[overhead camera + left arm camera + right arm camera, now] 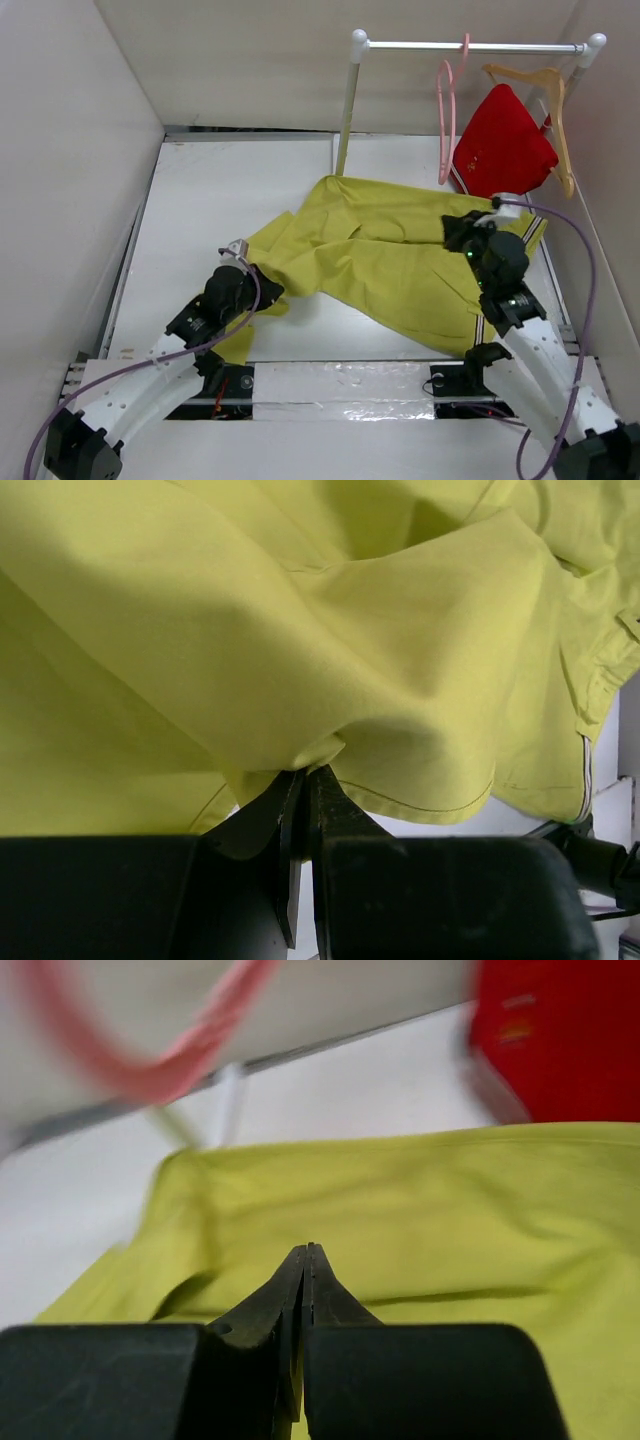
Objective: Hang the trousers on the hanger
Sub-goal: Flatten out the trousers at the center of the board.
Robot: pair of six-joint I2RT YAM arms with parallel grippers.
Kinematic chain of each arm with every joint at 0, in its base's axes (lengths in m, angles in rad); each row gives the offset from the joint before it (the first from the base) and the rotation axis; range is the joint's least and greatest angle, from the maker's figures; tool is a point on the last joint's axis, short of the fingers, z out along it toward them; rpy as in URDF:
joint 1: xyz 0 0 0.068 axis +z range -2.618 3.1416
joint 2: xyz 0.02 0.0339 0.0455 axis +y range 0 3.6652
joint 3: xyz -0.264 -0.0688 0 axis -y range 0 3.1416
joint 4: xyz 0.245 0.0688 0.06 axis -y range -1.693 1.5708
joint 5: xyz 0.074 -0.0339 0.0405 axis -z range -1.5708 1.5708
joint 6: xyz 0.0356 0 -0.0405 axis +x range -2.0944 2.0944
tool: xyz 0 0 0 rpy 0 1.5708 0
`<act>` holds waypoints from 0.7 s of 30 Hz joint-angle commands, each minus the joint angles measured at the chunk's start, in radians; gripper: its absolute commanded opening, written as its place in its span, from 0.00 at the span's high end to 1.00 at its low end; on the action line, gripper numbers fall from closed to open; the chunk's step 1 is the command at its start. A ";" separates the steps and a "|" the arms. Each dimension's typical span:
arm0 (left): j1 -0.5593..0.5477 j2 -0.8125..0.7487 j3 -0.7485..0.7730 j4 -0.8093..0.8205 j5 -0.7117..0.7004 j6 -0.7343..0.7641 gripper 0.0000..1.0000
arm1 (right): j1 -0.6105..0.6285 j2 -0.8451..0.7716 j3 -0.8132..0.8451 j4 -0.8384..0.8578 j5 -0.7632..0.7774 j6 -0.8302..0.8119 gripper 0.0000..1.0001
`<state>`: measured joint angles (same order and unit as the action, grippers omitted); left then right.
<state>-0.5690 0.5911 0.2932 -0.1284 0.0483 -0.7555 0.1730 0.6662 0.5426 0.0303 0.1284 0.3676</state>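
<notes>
The trousers (400,260) are seen spread flat on the table (210,200), with the long axis laid roughly left to right across it. The leg ends, marked by the striped trim (479,328), are turned toward the right side, while the waist end is bunched to the left. The left arm is reached forward and low from its base, its wrist bent over the waist end. The left gripper (305,772) is pressed closed on a small puckered fold of the yellow-green cloth, which is gathered at the tips. The right arm is raised from its base and leaned forward over the leg ends. The right gripper (305,1250) is held well above the fabric with its fingers brought together; nothing appears to be caught between them. The hanger (445,120) is hung by its hook on the rail (470,46) at the rear right, beside a red garment (500,140) carried on a wooden hanger (555,110).
</notes>
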 commanded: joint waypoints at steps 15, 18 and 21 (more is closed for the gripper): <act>-0.226 0.015 0.096 -0.039 -0.194 -0.011 0.64 | 0.730 0.918 0.588 0.122 -0.104 -0.242 0.08; -0.226 -0.042 0.133 -0.071 -0.243 -0.018 0.60 | 0.753 0.995 0.565 0.137 -0.111 -0.226 0.45; -0.226 -0.108 0.184 -0.074 -0.312 -0.021 0.60 | 0.795 1.013 0.490 0.146 -0.116 -0.213 0.89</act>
<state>-0.7906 0.5304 0.3950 -0.2047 -0.1642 -0.7681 0.9215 1.6791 1.0805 0.1452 0.0376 0.1535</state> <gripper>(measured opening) 0.400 0.215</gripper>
